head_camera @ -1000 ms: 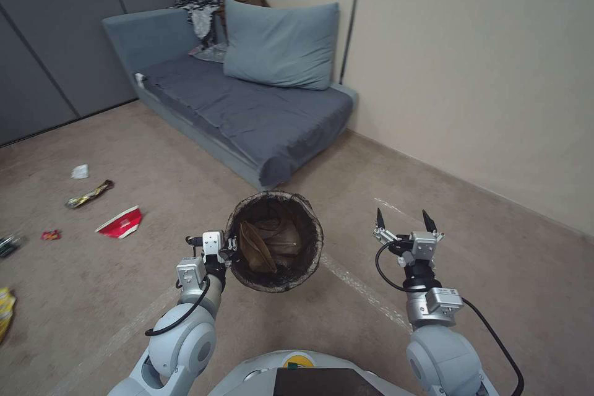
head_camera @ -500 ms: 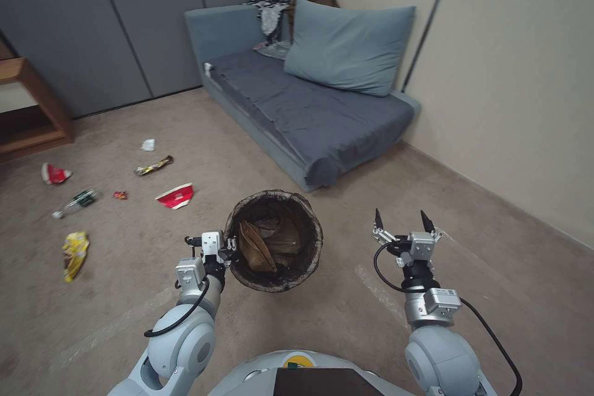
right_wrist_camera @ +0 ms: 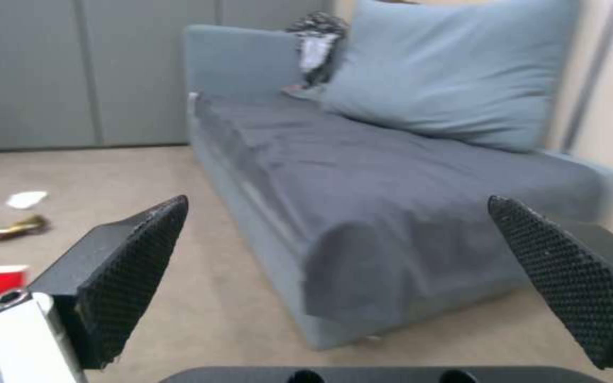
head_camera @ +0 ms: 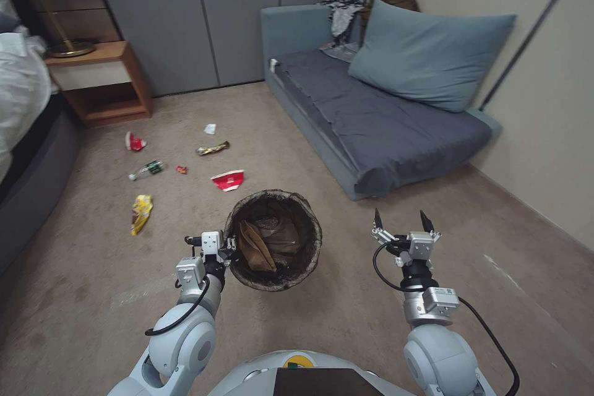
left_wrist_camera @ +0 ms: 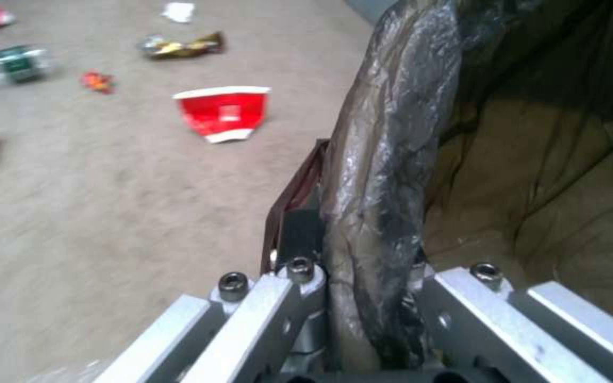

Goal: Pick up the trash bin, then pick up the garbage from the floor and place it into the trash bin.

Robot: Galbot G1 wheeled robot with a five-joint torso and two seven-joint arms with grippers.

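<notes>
The trash bin [head_camera: 272, 193], lined with a dark bag, hangs in front of me, its rim [left_wrist_camera: 384, 159] pinched by my left gripper [head_camera: 230, 252], which is shut on its near left side. Tan paper [head_camera: 252, 247] lies inside it. On the carpet beyond are the garbage pieces: a red-and-white cup [head_camera: 228, 180], gold wrapper [head_camera: 213, 148], tissue [head_camera: 210, 129], tiny red wrapper [head_camera: 181, 169], bottle [head_camera: 146, 169], yellow snack bag [head_camera: 141, 212] and a red scrap [head_camera: 134, 142]. To the right of the bin, my right gripper [head_camera: 401, 218] is held open and empty, its fingers [right_wrist_camera: 133, 266] spread wide.
A grey-blue sofa [head_camera: 383, 117] with a large pillow [head_camera: 433, 55] stands ahead on the right against the beige wall. A wooden nightstand [head_camera: 102, 80] and a bed edge [head_camera: 25, 136] are at the left. Open carpet lies between the litter and me.
The whole view has swung left, so the camera turned. Sofa and litter slid rightward in view, and the nightstand and bed came in. Both arms and the held bin kept their pose.
</notes>
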